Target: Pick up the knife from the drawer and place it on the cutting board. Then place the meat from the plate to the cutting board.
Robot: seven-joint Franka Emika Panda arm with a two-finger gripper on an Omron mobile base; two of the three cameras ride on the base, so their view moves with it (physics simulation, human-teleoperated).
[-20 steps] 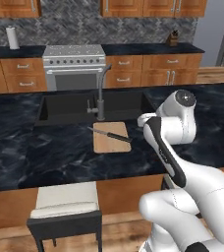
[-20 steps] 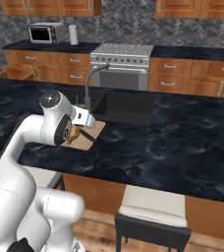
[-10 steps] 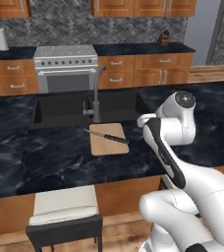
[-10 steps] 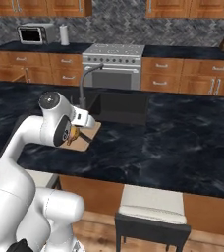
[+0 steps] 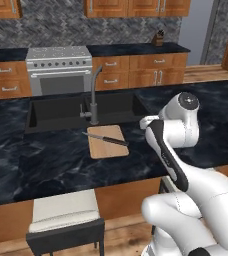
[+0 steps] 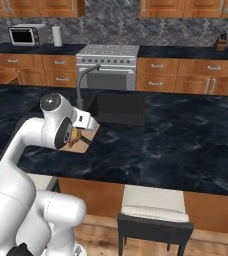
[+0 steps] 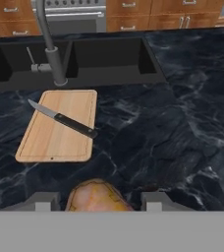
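The gripper is clamped on the meat, one golden-brown lump wedged between the two finger tips in the hand view, its lower part hidden behind the grey gripper body. In the right base view the same lump peeks out orange beside the arm's wrist, half hidden by the white casing, and the fingers themselves are hard to make out there. In the left base view the arm's own wrist and forearm block all but a bit of the hand.

Ahead of the gripper and off to its left lies one cutting board, flat on the dark marble counter. One knife rests diagonally across it, blade tip poking just past the board's left edge, dark handle reaching its right edge. In the right base view the board is mostly covered by the arm.

Beyond the board sits one double sink with one faucet rising at the board's far edge, its top cut off. Further back, one stove.
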